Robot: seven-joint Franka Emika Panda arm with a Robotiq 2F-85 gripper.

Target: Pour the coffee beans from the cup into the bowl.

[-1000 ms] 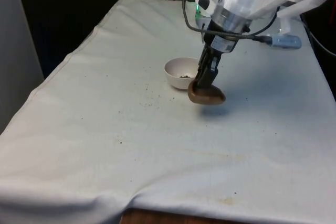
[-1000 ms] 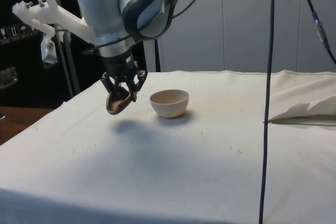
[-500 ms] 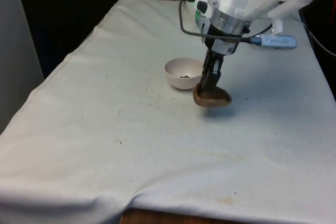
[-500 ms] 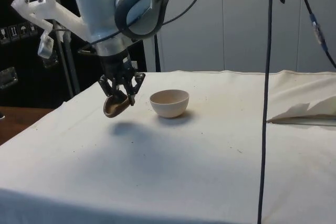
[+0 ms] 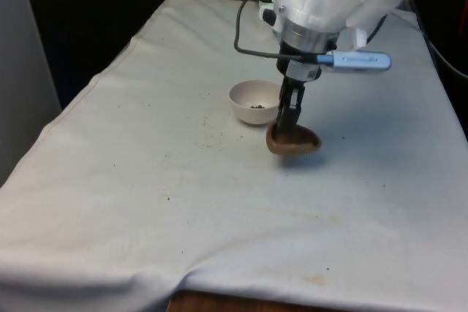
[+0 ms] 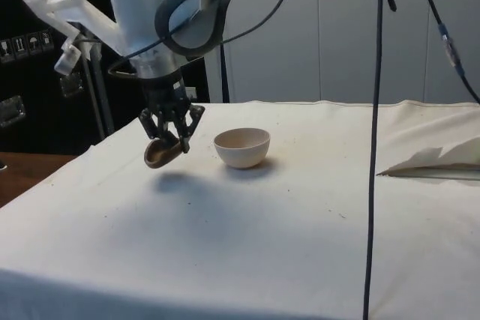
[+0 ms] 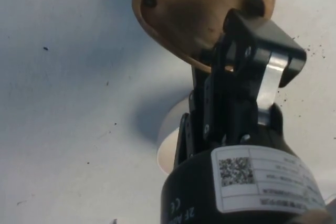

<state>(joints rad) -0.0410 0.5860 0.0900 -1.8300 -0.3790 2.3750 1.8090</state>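
Brown cup (image 5: 292, 140) clamped in my hand (image 5: 291, 123), tilted just above the desk (image 5: 219, 210); bowl (image 5: 254, 102) just beside, holding a few beans. Pour looks done; next, I set cup down upright.

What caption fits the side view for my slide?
The pincer holds a brown cup beside the white bowl.

White tablecloth (image 5: 146, 180), black equipment cases, pale wall panels (image 6: 330, 28)
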